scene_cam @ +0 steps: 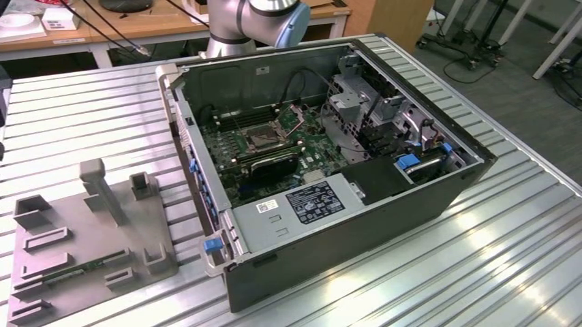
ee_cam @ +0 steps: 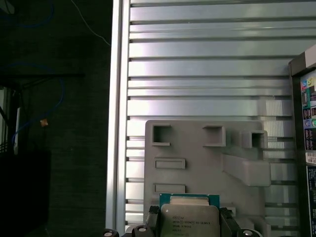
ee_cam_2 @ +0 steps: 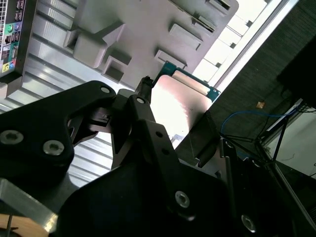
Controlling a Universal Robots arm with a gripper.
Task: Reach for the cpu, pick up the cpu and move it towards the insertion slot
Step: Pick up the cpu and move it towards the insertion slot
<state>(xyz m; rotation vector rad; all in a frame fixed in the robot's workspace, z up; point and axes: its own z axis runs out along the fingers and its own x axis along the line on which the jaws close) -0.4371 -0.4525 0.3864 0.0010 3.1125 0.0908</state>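
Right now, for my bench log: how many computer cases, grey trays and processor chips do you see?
Computer case: 1
Grey tray: 1
Chip, held in the gripper: 1
Total: 3

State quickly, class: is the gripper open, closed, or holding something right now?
Gripper: jaws closed on the cpu, holding it by two opposite edges.

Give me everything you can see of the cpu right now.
The cpu is a flat square chip with a pale silver metal top bearing print, on a teal-green board edge. It is clamped between the fingers of the end effector, one on each side, with the grey tray beyond it.
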